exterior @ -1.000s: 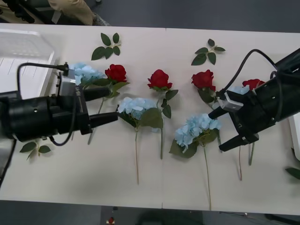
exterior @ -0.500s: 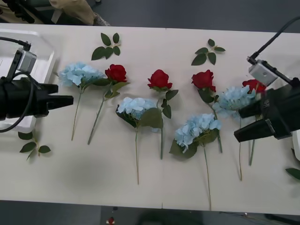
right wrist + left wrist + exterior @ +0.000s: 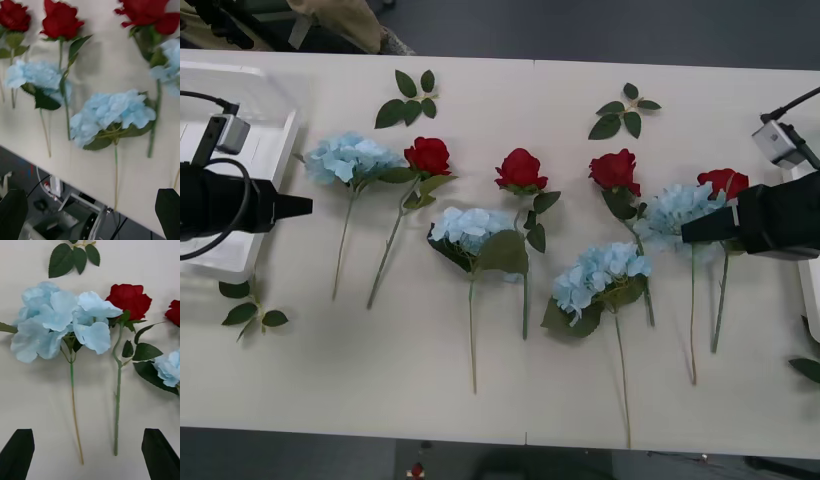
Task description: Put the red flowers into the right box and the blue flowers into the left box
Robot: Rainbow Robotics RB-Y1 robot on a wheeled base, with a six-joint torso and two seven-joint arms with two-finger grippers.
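Four red flowers (image 3: 521, 169) lie on the tabletop (image 3: 480, 400) in a rough row along the middle, blooms toward the far edge and stems toward the near edge: one toward the left end, one near the centre, one right of centre, and one close to the right end. Four blue flowers (image 3: 470, 226) lie among them: one farthest left beside the leftmost rose, one just nearer than the centre rose, one lower and right of centre, and one beside the rightmost rose, its head touching that rose's leaves.

The left box (image 3: 255, 160) sits at the left end of the tabletop, toward the far corner. The right box (image 3: 810, 285) shows as a pale strip at the right edge.

Four loose leaf sprigs (image 3: 406, 97) lie on the tabletop: two near the far edge, one near the left end by the near side and one partly in view at the right edge.

The left claw (image 3: 298, 206) hangs over the left end beside the left box, its fingers (image 3: 18, 450) spread and empty. The right claw (image 3: 692, 232) hangs at the right end by the rightmost blue head, its fingers (image 3: 168, 210) spread, gripping nothing.
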